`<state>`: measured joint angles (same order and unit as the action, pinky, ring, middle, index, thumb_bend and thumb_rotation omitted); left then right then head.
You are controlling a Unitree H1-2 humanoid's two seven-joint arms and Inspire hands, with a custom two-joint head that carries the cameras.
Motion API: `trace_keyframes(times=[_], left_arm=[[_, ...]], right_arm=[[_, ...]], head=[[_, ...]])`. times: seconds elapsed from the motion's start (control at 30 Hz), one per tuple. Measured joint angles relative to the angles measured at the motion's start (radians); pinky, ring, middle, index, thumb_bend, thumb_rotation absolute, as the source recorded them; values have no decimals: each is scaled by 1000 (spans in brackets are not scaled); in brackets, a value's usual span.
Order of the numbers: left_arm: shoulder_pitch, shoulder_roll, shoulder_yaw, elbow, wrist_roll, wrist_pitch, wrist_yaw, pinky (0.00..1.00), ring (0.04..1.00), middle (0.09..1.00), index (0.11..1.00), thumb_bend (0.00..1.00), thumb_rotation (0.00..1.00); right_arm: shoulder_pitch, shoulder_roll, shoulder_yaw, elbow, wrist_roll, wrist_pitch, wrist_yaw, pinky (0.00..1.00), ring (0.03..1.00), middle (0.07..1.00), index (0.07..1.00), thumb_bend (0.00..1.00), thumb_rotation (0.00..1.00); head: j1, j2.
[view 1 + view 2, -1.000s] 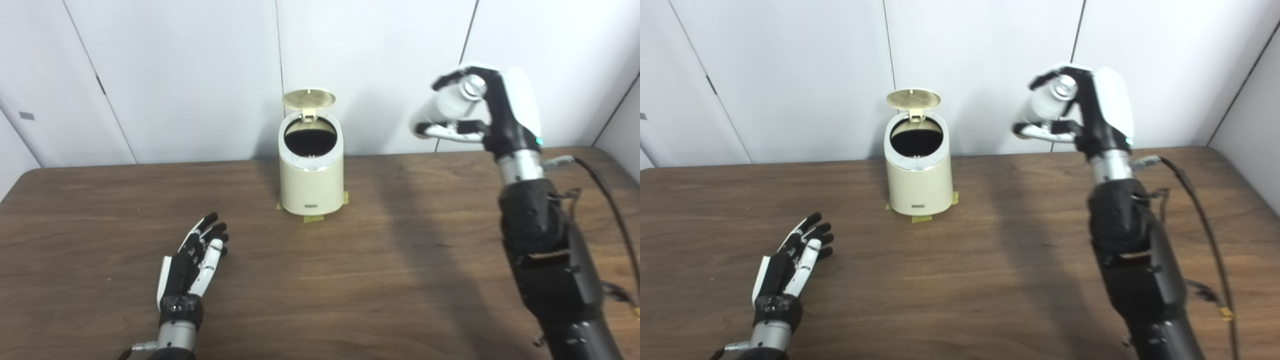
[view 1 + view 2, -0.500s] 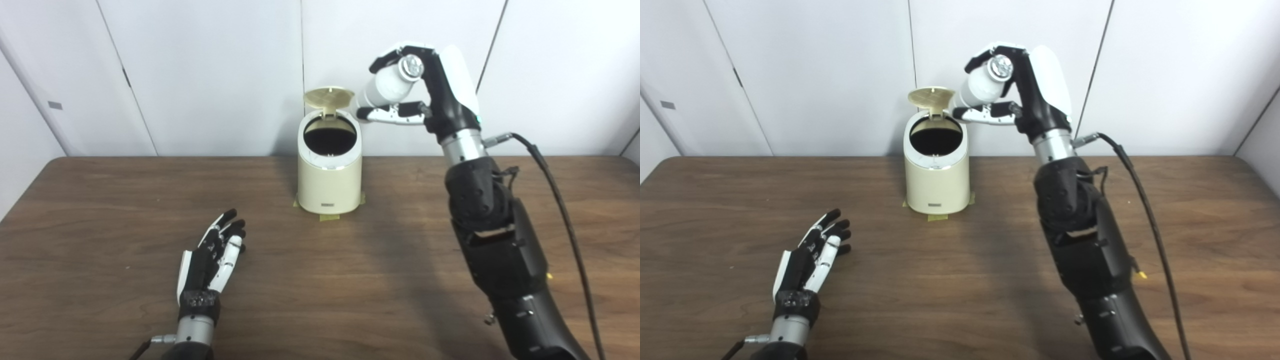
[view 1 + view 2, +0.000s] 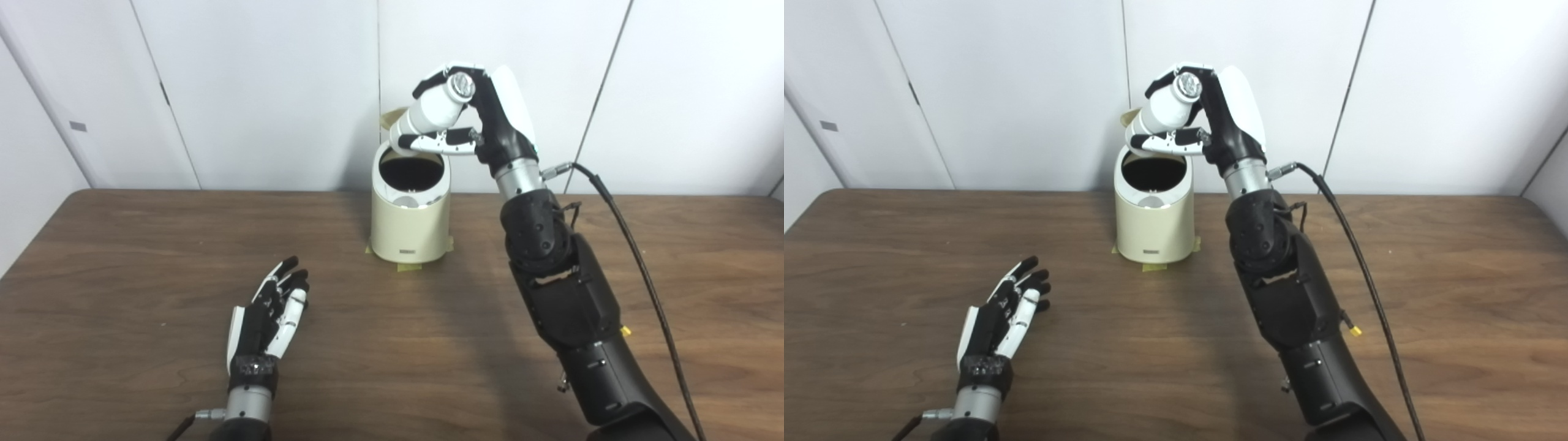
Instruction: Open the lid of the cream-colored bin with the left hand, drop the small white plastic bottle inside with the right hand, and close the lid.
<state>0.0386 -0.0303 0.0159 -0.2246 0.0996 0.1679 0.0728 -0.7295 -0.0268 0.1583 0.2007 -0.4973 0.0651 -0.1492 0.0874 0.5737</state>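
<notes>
Holding bottle (image 3: 432,113) above open bin (image 3: 410,226), right hand (image 3: 474,125), lid (image 3: 387,119) behind

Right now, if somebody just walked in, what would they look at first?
Probably the right hand raised high at the back of the table, shut on a small white bottle tipped just above the open mouth of the cream bin. Then the left hand, held open above the wood near the front, holding nothing.

The bin's (image 3: 409,223) small front label is unreadable.
</notes>
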Motion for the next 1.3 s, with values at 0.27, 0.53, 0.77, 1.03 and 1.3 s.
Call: trace_keyframes(times=[0.27,0.53,0.77,1.03,1.3], left_arm=[[2,-1,-7,-1,10,0,4,768,816,836,908,406,606],[4,-1,-8,-5,13,0,3,760,815,834,908,406,604],[5,-1,-8,-5,11,0,3,766,814,832,904,400,584],[7,-1,-8,-16,11,3,3,773,816,831,902,399,602],[7,-1,-7,-29,-5,6,-1,778,817,829,894,401,610]], right_arm=[[-11,18,7,67,-1,-32,-38,339,409,499,494,520,0],[-12,26,14,131,-8,-40,-69,361,418,501,482,521,0],[-12,35,24,169,-27,-41,-106,369,419,501,483,521,0],[-12,10,52,189,-70,-52,-138,383,417,500,487,521,0],[-12,-22,85,196,-116,-87,-158,371,402,501,503,519,0]], head=[[6,2],[2,3],[-3,5],[-9,11],[-20,18]])
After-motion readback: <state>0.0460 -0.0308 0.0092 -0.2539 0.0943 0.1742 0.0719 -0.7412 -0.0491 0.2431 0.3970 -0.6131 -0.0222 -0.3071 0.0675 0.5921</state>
